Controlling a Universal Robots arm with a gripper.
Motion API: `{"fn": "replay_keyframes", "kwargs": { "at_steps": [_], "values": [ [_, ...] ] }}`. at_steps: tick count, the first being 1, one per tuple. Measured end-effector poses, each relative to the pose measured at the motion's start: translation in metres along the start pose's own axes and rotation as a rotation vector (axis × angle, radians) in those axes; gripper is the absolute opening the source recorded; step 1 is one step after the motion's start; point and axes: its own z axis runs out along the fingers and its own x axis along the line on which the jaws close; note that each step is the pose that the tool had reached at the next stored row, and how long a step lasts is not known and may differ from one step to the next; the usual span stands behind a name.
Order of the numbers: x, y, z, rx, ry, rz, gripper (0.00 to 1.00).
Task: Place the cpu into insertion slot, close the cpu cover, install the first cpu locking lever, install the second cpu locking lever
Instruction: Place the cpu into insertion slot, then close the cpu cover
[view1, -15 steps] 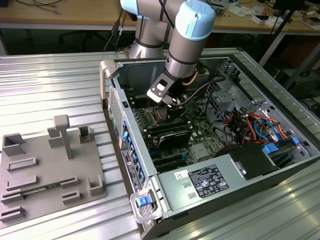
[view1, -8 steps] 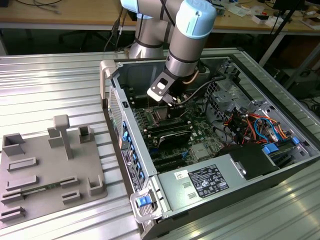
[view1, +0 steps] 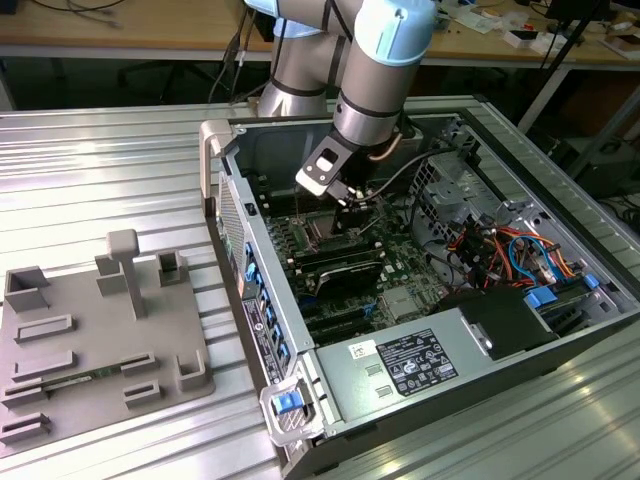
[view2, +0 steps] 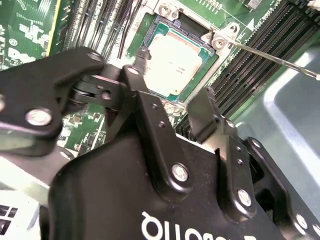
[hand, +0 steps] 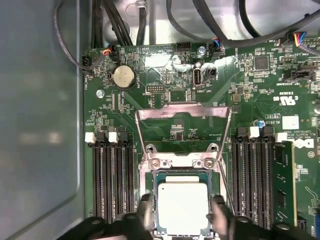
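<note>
Cpu (hand: 182, 207) lies flat in socket (hand: 156, 179) on mobo (hand: 165, 75), silver side up. Claw (hand: 182, 202) spread wide, fingers (hand: 146, 207) flanking cpu w/o touching, nothing gripped. Cpu cover (hand: 182, 111) flipped open, hinged just beside socket. Thin lever rod (view2: 275, 59) sticks out free. Exterior view: claw reaches into open PC case (view1: 260, 330), which sits at 3 o'clock of grey fixture (view1: 90, 330) on worktop (view1: 100, 170).

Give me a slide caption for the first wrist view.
Gripper at the cpu lying in its socket, cpu cover open.
</note>
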Motion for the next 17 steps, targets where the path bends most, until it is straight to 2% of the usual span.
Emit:
{"fn": "replay_keyframes", "kwargs": {
  "at_steps": [1,2,3,6,7,17],
  "values": [
    [0.0001,0.0001,-0.0015,0.0000,-0.0011,0.000,0.57],
    [0.0002,0.0002,-0.0050,-0.0001,-0.0033,0.000,0.45],
    [0.0003,0.0003,-0.0079,-0.0001,-0.0051,0.000,0.39],
    [0.0004,0.0003,-0.0098,-0.0003,-0.0061,0.000,0.20],
    [0.0003,0.0003,-0.0099,-0.0002,-0.0063,0.000,0.11],
    [0.0004,0.0003,-0.0108,-0.0002,-0.0063,0.000,0.11]
  ]
}}
